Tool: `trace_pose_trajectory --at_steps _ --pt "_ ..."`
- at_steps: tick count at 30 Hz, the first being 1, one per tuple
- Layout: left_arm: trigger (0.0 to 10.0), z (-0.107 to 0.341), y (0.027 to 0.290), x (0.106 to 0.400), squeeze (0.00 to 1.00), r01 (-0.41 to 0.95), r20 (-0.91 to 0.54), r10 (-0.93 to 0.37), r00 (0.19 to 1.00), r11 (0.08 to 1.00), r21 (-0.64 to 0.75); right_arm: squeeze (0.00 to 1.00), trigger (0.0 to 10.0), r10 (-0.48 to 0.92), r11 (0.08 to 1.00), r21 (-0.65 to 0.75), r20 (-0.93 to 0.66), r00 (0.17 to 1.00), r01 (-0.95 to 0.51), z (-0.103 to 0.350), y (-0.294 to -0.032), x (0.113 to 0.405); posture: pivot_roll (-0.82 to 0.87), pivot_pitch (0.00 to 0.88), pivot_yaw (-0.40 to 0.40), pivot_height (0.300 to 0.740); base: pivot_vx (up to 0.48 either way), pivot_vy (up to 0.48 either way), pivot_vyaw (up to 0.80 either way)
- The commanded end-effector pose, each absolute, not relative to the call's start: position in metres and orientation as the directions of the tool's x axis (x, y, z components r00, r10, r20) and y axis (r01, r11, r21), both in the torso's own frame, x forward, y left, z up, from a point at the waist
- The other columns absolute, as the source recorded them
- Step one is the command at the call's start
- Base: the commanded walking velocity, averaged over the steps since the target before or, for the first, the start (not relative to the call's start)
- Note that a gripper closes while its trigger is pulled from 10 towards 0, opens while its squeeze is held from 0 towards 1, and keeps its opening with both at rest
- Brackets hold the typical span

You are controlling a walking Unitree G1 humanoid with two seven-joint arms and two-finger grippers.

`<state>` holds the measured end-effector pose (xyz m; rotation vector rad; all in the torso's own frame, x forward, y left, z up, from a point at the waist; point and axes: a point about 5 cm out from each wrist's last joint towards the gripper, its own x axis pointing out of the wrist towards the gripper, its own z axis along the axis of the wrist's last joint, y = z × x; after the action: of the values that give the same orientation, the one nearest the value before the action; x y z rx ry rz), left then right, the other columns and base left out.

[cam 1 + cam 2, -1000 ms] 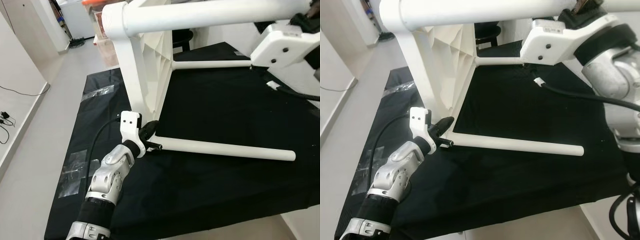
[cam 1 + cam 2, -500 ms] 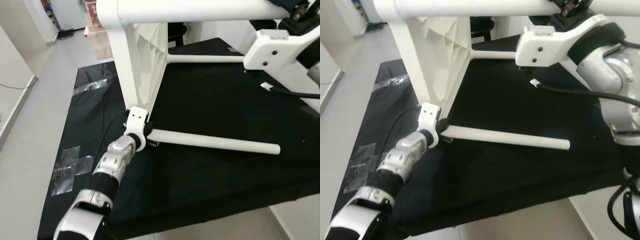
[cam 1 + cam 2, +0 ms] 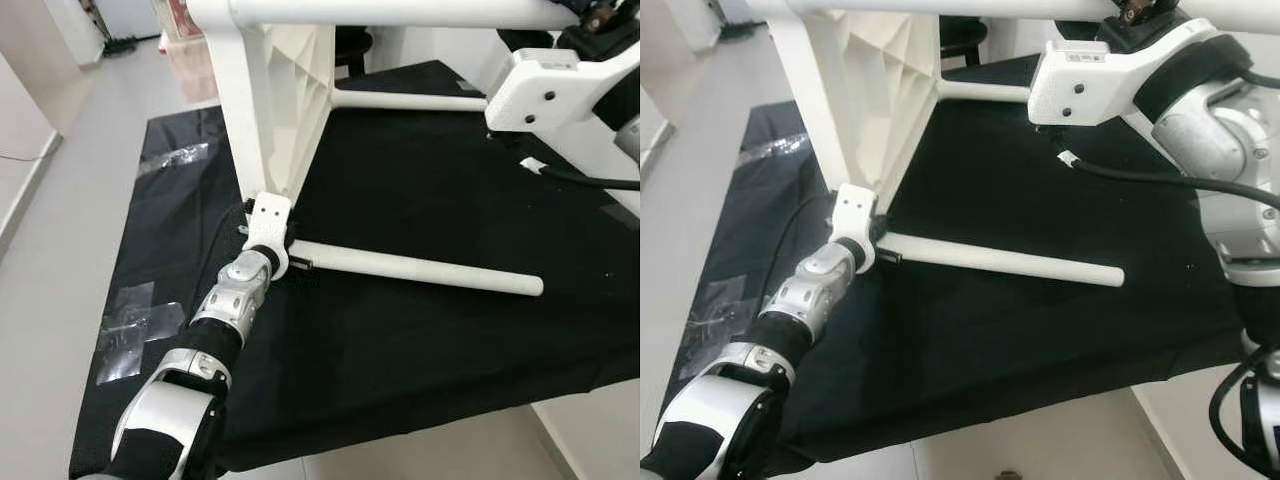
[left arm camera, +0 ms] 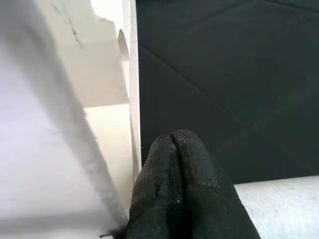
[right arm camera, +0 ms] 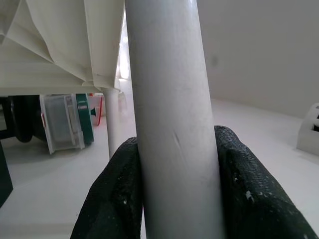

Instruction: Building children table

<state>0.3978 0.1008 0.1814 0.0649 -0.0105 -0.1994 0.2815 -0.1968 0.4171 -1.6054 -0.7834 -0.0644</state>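
Note:
A white children's table lies on its side on a black cloth (image 3: 420, 350), its ribbed top panel (image 3: 280, 100) standing on edge. One leg (image 3: 420, 268) runs low over the cloth to the right, another (image 3: 410, 100) sticks out farther back. My left gripper (image 3: 292, 262) is at the corner where the low leg meets the panel; its fingertips (image 4: 172, 149) are pressed together with nothing between them. The uppermost leg (image 3: 940, 8) crosses the top of the head views, and my right gripper (image 5: 174, 144) is shut on it, a finger (image 5: 119, 184) on each side.
Grey floor lies left of the cloth, with clear tape patches (image 3: 125, 330) along the cloth's left edge. A clear storage bin (image 3: 190, 70) and a dark chair (image 3: 350, 45) stand behind the table. The cloth's front edge (image 3: 400, 440) runs close to me.
The head camera has shifted back. My left arm has stretched out, bringing its gripper in against the panel corner at the low leg's base. The right gripper keeps its hold on the upper leg.

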Motion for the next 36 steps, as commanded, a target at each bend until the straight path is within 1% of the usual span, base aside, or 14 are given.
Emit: trace_pose_trajectory --at_steps 1,3,5,7,11,15,17,24,25,27,29,30,31,36 --pt "10.0 0.208 0.159 0.404 0.0 -0.039 0.122 0.03 0.992 0.997 0.066 0.0 0.0 0.359 0.072 -0.851 0.509 0.783 0.52 0.421 -0.216 0.281 -0.26 0.182 0.115 0.74 0.0 0.0 0.0" --pt "10.0 0.232 0.197 0.404 0.0 -0.166 0.221 0.148 0.964 0.984 0.065 0.0 0.0 0.228 0.07 -0.844 0.533 0.815 0.532 0.423 -0.242 0.282 -0.25 0.18 0.112 0.74 0.0 0.0 0.0" --pt "10.0 0.232 0.197 0.404 0.0 -0.166 0.221 0.148 0.964 0.984 0.065 0.0 0.0 0.228 0.07 -0.844 0.533 0.815 0.532 0.423 -0.242 0.282 -0.25 0.18 0.112 0.74 0.0 0.0 0.0" --pt "10.0 0.271 0.239 0.397 0.0 -0.259 0.347 0.228 0.91 0.965 0.044 0.0 0.0 0.108 0.065 -0.835 0.55 0.828 0.547 0.425 -0.265 0.279 -0.23 0.174 0.112 0.74 0.0 0.0 0.0" --pt "10.0 0.319 0.271 0.387 0.0 -0.26 0.47 0.238 0.85 0.965 -0.02 0.0 0.0 0.013 0.085 -0.829 0.555 0.832 0.552 0.422 -0.28 0.277 -0.21 0.165 0.111 0.74 0.0 0.0 0.0" --pt "10.0 0.336 0.275 0.384 0.0 -0.246 0.508 0.22 0.833 0.969 -0.015 0.0 0.0 -0.018 0.11 -0.833 0.544 0.839 0.542 0.419 -0.284 0.279 -0.21 0.162 0.11 0.74 0.0 0.0 0.0" --pt "10.0 0.378 0.274 0.377 0.0 -0.215 0.598 0.147 0.788 0.976 0.043 0.0 0.0 -0.1 0.194 -0.837 0.502 0.859 0.511 0.406 -0.294 0.284 -0.18 0.149 0.105 0.74 0.0 0.0 0.0" --pt "10.0 0.403 0.271 0.372 0.0 -0.197 0.641 0.1 0.761 0.977 0.082 0.0 0.0 -0.14 0.239 -0.834 0.477 0.868 0.497 0.397 -0.298 0.286 -0.17 0.144 0.105 0.74 0.0 0.0 0.0" --pt "10.0 0.428 0.266 0.367 0.0 -0.179 0.681 0.052 0.73 0.977 0.117 0.0 0.0 -0.187 0.344 -0.811 0.434 0.881 0.472 0.385 -0.302 0.29 -0.17 0.14 0.105 0.74 0.0 0.0 0.0" --pt "10.0 0.428 0.266 0.367 0.0 -0.179 0.681 0.052 0.73 0.977 0.117 0.0 0.0 -0.187 0.344 -0.811 0.434 0.881 0.472 0.385 -0.302 0.29 -0.17 0.14 0.105 0.74 0.0 0.0 0.0" --pt "10.0 0.479 0.243 0.352 0.0 -0.133 0.749 -0.097 0.655 0.961 0.241 0.0 0.0 -0.259 0.598 -0.692 0.311 0.914 0.405 0.346 -0.302 0.297 -0.12 0.105 0.109 0.74 0.0 0.0 0.0" --pt "10.0 0.479 0.243 0.352 0.0 -0.133 0.749 -0.097 0.655 0.961 0.241 0.0 0.0 -0.259 0.598 -0.692 0.311 0.914 0.405 0.346 -0.302 0.297 -0.12 0.105 0.109 0.74 0.0 0.0 0.0" --pt "10.0 0.494 0.234 0.347 0.0 -0.116 0.761 -0.15 0.631 0.952 0.284 0.0 0.0 -0.275 0.68 -0.626 0.265 0.924 0.382 0.332 -0.301 0.298 -0.12 0.099 0.112 0.74 0.0 0.0 0.0" --pt "10.0 0.51 0.222 0.341 0.0 -0.094 0.77 -0.212 0.602 0.939 0.332 0.0 0.0 -0.286 0.733 -0.574 0.228 0.931 0.366 0.32 -0.299 0.3 -0.1 0.087 0.115 0.74 0.0 0.0 0.0"
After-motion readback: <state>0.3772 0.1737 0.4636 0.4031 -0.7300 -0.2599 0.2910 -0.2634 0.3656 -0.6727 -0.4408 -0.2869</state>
